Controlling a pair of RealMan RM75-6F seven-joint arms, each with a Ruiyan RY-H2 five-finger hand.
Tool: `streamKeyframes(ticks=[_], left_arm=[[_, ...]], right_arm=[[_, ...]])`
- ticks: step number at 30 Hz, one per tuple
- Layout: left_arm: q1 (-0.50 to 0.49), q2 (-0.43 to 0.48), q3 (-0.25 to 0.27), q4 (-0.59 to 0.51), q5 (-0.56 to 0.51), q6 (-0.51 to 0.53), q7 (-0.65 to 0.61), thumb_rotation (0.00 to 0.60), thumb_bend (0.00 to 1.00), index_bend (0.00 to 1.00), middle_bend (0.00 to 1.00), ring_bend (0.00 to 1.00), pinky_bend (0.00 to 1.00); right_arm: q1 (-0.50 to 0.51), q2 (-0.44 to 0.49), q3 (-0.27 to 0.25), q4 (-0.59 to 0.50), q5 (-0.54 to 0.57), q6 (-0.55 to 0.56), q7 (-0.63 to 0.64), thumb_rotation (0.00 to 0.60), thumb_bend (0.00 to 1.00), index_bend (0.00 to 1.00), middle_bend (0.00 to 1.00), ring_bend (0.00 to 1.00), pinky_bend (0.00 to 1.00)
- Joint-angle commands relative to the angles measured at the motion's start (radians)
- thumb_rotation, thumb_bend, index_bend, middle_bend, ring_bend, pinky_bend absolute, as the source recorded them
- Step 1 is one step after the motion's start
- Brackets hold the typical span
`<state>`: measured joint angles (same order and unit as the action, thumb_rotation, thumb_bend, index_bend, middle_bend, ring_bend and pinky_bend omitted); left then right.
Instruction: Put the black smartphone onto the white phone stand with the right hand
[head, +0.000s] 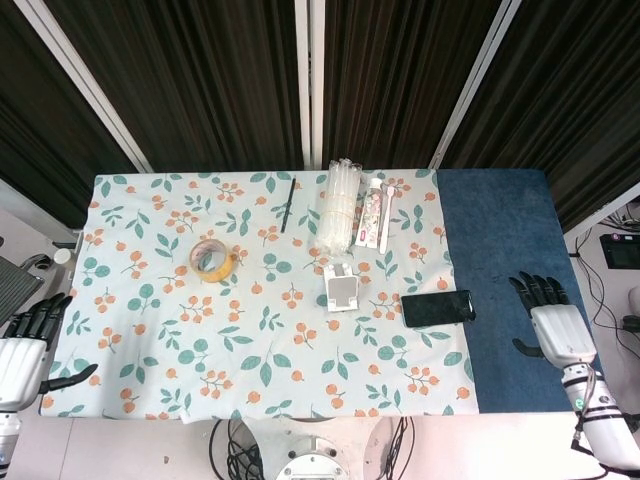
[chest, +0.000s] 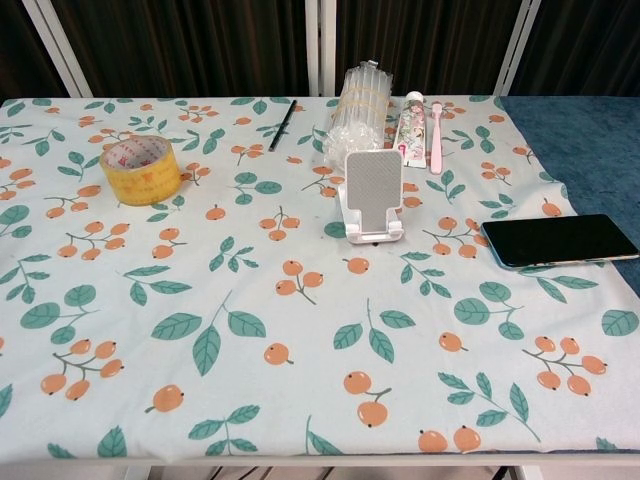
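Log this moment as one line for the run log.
phase: approach | right hand: open, over blue cloth, right of black smartphone | smartphone: flat, untouched | white phone stand: empty | left hand: open, idle

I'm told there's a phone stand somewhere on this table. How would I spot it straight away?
Look at the floral tablecloth and find its middle, a little right of centre. The white phone stand stands upright there, just in front of a bundle of clear plastic tubes. It is the only upright white plate; the black smartphone lies flat to its right.
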<state>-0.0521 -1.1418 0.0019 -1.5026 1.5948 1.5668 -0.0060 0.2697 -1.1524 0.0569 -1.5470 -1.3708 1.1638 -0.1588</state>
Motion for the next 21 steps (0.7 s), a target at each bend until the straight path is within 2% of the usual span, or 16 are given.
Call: streamKeyframes(ticks=[1,6,10,21], left_arm=[[0.005,-0.004,0.004,0.006,0.002,0.004,-0.006,0.415,0.06,0.06,0.08,0.11,0.22],[0.008,-0.005,0.004,0.011,0.001,0.007,-0.015,0.416,0.07,0.06,0.08,0.10,0.22],[0.006,-0.002,0.004,0.011,-0.002,0.000,-0.034,0.414,0.07,0.06,0.08,0.10,0.22],[-0.001,0.004,0.001,0.014,-0.009,-0.018,-0.053,0.413,0.07,0.06,0.08,0.11,0.22]], right_arm=[[0.107,-0.022,0.050,-0.048,0.114,-0.139,-0.121,0.600,0.10,0.00,0.00,0.00,0.00],[0.175,-0.073,0.060,-0.028,0.186,-0.233,-0.173,0.600,0.10,0.01,0.00,0.00,0.00],[0.209,-0.113,0.057,-0.018,0.226,-0.265,-0.217,0.600,0.09,0.09,0.00,0.00,0.00],[0.286,-0.144,0.042,-0.028,0.369,-0.327,-0.326,0.600,0.09,0.15,0.00,0.00,0.00]])
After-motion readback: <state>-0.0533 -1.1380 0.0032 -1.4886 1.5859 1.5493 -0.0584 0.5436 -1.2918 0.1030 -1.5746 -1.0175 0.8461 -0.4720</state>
